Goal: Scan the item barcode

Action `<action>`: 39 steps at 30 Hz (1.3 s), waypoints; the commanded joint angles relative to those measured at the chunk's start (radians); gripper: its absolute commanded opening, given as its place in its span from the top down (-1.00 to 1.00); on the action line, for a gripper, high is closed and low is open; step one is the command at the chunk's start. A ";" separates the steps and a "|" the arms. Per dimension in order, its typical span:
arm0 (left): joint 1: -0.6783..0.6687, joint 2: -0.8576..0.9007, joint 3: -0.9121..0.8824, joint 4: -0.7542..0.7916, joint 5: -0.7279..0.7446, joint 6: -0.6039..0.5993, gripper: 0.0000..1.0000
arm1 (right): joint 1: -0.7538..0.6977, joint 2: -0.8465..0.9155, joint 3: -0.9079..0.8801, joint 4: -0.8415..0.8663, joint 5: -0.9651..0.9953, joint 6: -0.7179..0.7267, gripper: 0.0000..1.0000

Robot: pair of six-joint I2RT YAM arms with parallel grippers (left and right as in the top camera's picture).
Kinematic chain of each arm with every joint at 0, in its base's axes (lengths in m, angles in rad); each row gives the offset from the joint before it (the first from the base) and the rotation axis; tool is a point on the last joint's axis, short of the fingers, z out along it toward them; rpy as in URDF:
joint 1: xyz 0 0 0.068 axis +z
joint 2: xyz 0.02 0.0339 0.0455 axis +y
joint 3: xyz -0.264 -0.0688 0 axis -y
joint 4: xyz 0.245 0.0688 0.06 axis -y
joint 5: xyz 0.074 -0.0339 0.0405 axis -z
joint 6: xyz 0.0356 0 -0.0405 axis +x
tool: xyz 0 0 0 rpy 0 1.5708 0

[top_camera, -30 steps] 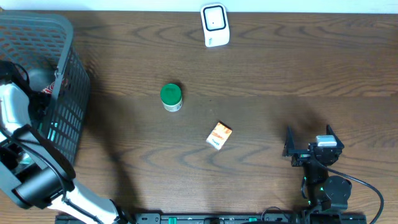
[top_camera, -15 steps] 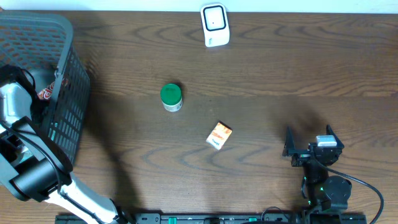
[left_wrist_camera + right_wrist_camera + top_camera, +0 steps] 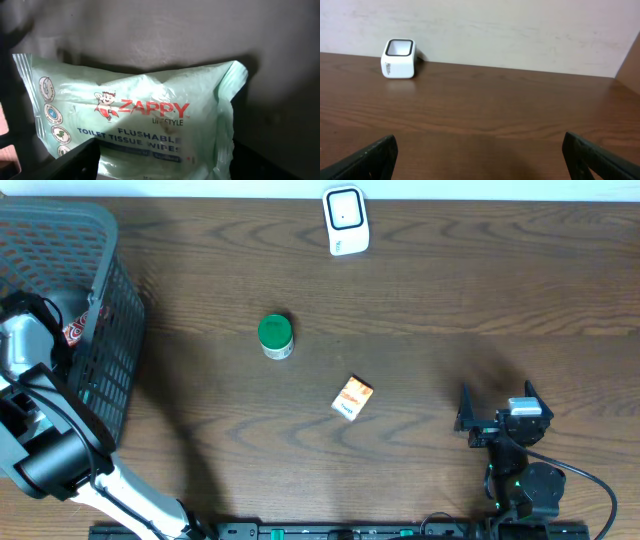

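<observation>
Fingers of the left gripper (image 3: 164, 150) sit low in the wrist view, one at each bottom corner, down inside the dark grey plastic mesh basket (image 3: 112, 305) at the left end of the brown wooden table (image 3: 480, 300). The basket's tall walls stand between this arm and everything else on the tabletop. Out there a small jar with a green lid (image 3: 275, 335) stands upright, near the middle. A little orange-and-white carton (image 3: 352, 397) lies flat just right of it and nearer the arms. The white box-shaped scanner (image 3: 346, 220) sits at the far edge, well apart from both.

The item is a pale green soft plastic pack of wipes (image 3: 150, 100), lying on the basket's grey floor. It is printed with a red "ZAPPY" logo, a small cartoon figure and a column of round icons down its left side; its film is wrinkled and its right end is crimped.

The left fingers are apart with the pack filling the gap between them — whether they press it I cannot tell. The right gripper (image 3: 479, 145) rests over the table's right side, its fingers spread wide and holding nothing.
</observation>
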 commanded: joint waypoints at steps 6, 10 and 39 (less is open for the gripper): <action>0.003 0.024 -0.045 -0.024 -0.020 -0.009 0.37 | 0.007 -0.005 -0.002 -0.004 0.001 0.012 -0.98; 0.006 0.024 -0.043 -0.025 -0.020 -0.009 0.85 | 0.007 -0.005 -0.002 -0.004 0.001 0.012 -0.99; 0.012 -0.141 0.235 -0.257 0.045 -0.008 0.85 | 0.007 -0.005 -0.002 -0.004 0.001 0.012 -0.99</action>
